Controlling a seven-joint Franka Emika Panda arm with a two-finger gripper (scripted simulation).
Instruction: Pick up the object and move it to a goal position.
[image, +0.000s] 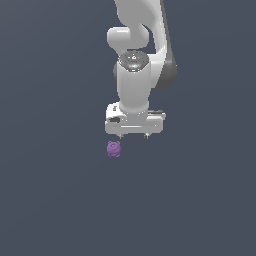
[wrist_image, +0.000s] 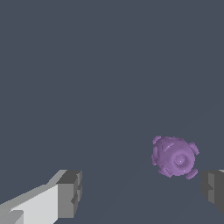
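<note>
Fingers (wrist_image: 70, 194) of the gripper (image: 133, 135) stand wide apart with nothing between them, their dark pads facing each other across the gap in the wrist view. In the exterior view the white arm (image: 134, 85) points straight down, and the purple ball (image: 114, 148) sits on the grey floor (image: 55, 200) just below the gripper and toward that view's left, not touching it.

knobbly matt purple ball (wrist_image: 175, 156); glossy white arm (image: 134, 87)
</note>
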